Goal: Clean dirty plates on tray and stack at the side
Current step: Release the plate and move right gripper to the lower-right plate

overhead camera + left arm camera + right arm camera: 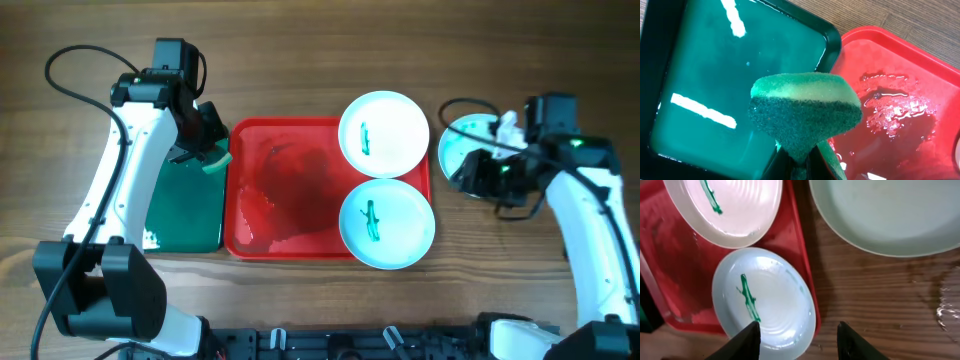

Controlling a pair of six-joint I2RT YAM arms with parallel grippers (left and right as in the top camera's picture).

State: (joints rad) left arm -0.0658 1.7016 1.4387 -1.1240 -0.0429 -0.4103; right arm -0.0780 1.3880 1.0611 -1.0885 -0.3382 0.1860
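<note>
Two dirty plates lie on the right part of the red tray [285, 190]: a far one [385, 130] and a near one [390, 225], each with a green streak. A third white plate [462, 140] lies on the table to the right of the tray; in the right wrist view [890, 215] it shows no streak. My left gripper [205, 150] is shut on a green and yellow sponge [805, 105] above the border of the green tray and the red tray [900, 75]. My right gripper [799, 330] is open and empty in the air just to the right of the near plate.
A dark green tray [185, 205] filled with water stands left of the red tray. The red tray's floor is wet, with puddles [890, 107]. The far plate [740, 210] overhangs the tray's back edge. The wooden table [880, 300] is wet at the right.
</note>
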